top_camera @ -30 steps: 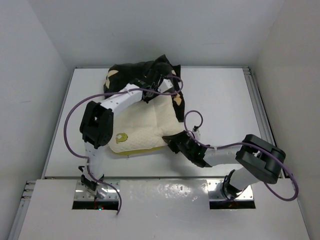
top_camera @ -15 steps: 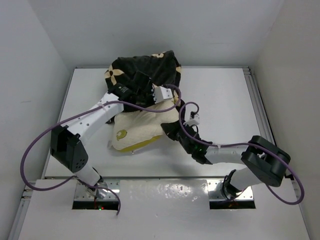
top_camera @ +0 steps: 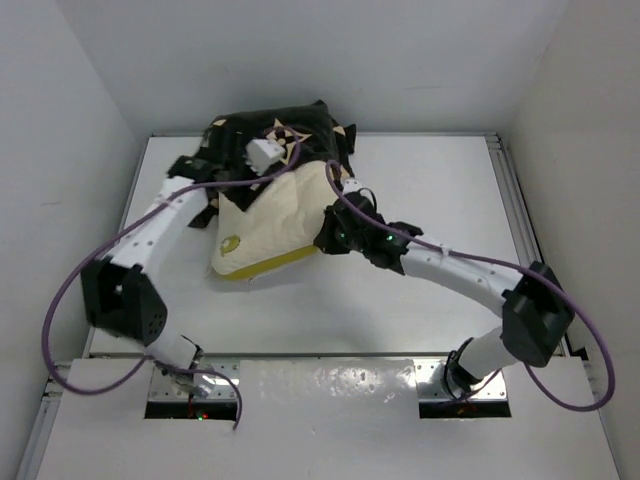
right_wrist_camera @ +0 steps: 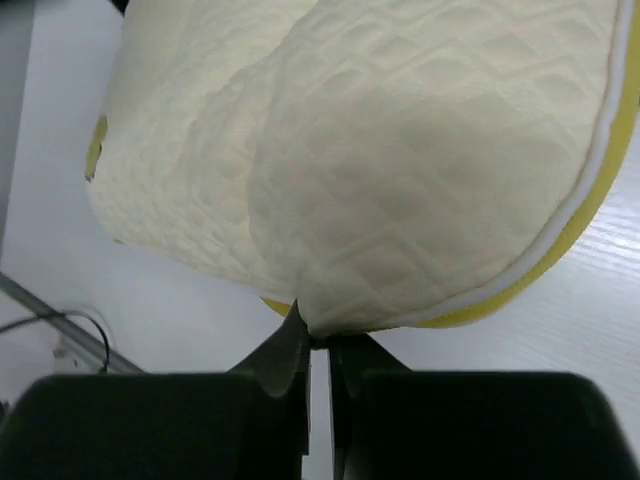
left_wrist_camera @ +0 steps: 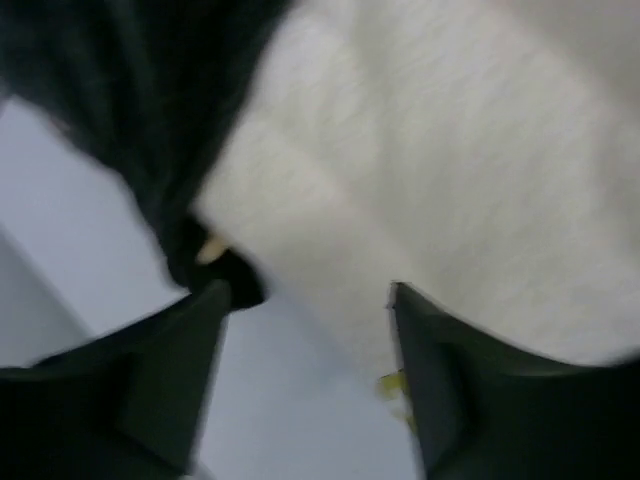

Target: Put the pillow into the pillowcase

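With the left jaws wide and empty, the pillowcase (top_camera: 300, 130) may slip off the pillow (right_wrist_camera: 400, 150), whose edge the right jaws barely pinch.

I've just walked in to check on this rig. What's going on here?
Two robot arms are working a pillow into a pillowcase. The black patterned pillowcase covers only the far end of the cream pillow; most of the pillow is bare, its near part held up off the table. The right gripper is pinched shut on the pillow's right-hand edge. The left gripper is open near where the case meets the pillow and holds nothing.
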Available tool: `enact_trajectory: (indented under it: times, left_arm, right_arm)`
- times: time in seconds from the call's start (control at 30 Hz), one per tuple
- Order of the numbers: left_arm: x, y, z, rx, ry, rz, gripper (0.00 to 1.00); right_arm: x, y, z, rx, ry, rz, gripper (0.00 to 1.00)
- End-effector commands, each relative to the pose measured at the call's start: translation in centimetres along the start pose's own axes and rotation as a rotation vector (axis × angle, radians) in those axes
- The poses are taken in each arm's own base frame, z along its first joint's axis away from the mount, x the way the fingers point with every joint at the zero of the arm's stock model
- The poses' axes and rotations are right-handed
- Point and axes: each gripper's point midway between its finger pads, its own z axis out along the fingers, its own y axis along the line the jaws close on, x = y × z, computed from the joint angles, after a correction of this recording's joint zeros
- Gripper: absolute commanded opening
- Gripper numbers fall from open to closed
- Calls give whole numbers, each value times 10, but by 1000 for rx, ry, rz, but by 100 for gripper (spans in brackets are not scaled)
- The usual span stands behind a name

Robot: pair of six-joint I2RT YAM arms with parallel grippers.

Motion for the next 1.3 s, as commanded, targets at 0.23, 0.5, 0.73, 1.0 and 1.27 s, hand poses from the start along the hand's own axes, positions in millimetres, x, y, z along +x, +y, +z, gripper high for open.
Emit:
enact_trajectory:
  times: [0.23,0.5,0.73,1.0,1.27]
  left_arm:
    - [157,30,-29,-123,232,-453,18]
    - [185,57,30,-128,302,-513,60]
    - [193,67,63,-148,346,-418,66]
    - [195,50,96,-78,322,-320,76]
    - [199,54,130,-74,321,-377,40]
  right_arm:
    - [-33,13,-79,-380,120,-294,99]
    - [-112,-32,-67,-410,41,-44,47]
    - [-135,-205,8,300,-2,127,18]
    - [-105,-235,117,313,133,104,42]
    - [-56,-212,139,199,200,116,68]
